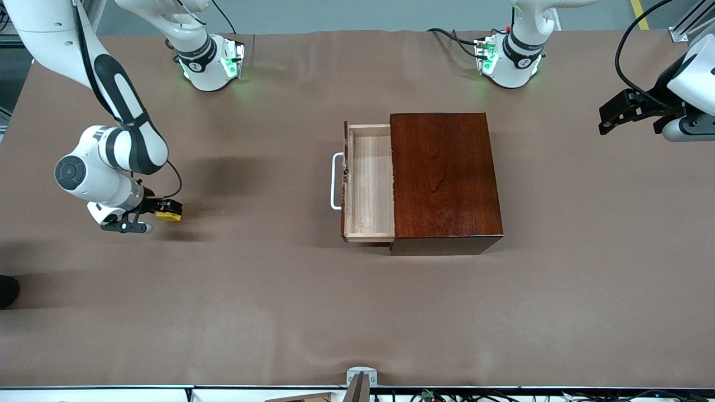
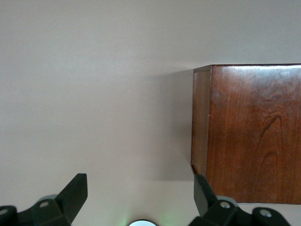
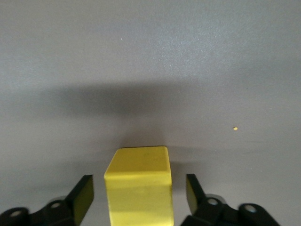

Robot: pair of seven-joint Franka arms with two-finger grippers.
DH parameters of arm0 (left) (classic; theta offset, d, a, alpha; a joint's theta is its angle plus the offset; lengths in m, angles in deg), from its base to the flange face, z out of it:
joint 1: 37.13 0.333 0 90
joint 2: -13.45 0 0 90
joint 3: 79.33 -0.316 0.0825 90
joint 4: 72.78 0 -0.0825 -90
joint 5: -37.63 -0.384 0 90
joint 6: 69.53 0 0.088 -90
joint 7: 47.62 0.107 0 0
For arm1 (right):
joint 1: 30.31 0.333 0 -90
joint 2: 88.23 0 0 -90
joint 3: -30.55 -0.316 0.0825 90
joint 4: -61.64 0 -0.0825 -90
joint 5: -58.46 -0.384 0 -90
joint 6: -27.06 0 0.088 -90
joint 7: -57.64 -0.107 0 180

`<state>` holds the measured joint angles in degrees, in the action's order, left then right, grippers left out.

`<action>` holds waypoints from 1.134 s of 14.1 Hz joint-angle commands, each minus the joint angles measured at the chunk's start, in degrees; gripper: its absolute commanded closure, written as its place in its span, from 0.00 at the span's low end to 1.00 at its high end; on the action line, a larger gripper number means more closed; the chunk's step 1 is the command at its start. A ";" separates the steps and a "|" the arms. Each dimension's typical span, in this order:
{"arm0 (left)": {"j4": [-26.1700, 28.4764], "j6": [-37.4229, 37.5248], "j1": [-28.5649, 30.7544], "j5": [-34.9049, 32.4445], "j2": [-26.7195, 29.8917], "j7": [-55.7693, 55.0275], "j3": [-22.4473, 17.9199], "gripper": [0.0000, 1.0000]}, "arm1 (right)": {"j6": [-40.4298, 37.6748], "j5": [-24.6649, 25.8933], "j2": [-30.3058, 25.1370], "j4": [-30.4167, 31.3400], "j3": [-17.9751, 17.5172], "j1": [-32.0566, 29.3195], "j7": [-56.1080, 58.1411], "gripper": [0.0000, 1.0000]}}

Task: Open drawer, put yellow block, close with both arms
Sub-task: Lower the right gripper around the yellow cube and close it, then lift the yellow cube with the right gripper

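Observation:
The drawer (image 1: 368,181) is pulled out of the dark mahogany box (image 1: 444,173) toward the right arm's end of the table; its light wood tray is empty and its white handle (image 1: 336,181) faces that end. The yellow block (image 1: 169,216) sits on the table near the right arm's end. My right gripper (image 1: 166,211) is low and open, its fingers either side of the block (image 3: 138,186) with gaps showing. My left gripper (image 1: 606,118) is open and empty, held above the table at the left arm's end; its wrist view shows the box's back corner (image 2: 249,132).
The two green-lit arm bases (image 1: 212,64) (image 1: 508,61) stand along the table's back edge. A metal bracket (image 1: 360,379) sits at the table's edge nearest the front camera. A dark object (image 1: 8,290) pokes in at the right arm's end.

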<state>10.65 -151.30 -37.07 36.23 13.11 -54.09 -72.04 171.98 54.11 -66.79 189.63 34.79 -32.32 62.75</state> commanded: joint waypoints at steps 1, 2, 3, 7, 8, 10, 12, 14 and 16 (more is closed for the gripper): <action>0.94 -0.14 1.00 1.14 1.48 1.12 0.44 0.00 | 2.03 -1.09 -0.35 1.57 -0.02 0.08 0.43 0.77; 0.86 -0.14 1.00 1.14 1.48 0.85 0.44 0.00 | 1.95 -1.09 -0.44 1.31 -0.02 0.08 0.43 0.94; 0.85 -0.05 1.00 1.14 1.48 0.59 0.44 0.00 | 1.34 -1.09 -0.70 1.13 -0.11 0.08 0.35 1.00; 0.85 -0.05 1.00 1.14 1.30 0.67 0.44 0.00 | -2.25 -1.09 -2.63 -0.88 -0.11 0.17 0.26 1.00; 0.85 -0.05 1.00 1.14 1.21 0.67 0.36 0.00 | -6.19 -1.09 -3.59 -2.29 -0.20 0.25 0.17 1.00; 0.85 -0.05 1.00 1.14 1.04 0.59 0.36 0.00 | -13.84 -1.09 -5.61 -5.62 -0.37 0.34 0.17 1.00; 0.77 -0.05 1.00 1.14 1.04 0.59 0.36 0.00 | -19.12 -1.09 -7.37 -8.00 -0.37 0.60 -0.27 1.00; 0.77 -0.05 1.00 1.14 0.95 0.59 0.36 0.00 | -25.62 -1.09 -8.26 -11.60 -0.37 1.83 -3.33 1.00; 0.77 -0.05 1.00 1.14 0.95 0.50 0.36 0.00 | -29.50 -1.09 -9.48 -13.63 -0.37 3.67 -7.46 1.00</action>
<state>10.66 -151.30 -36.97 36.23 13.17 -54.09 -72.07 145.83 53.63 -74.92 177.70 34.35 -30.66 59.29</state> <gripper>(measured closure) 0.000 0.445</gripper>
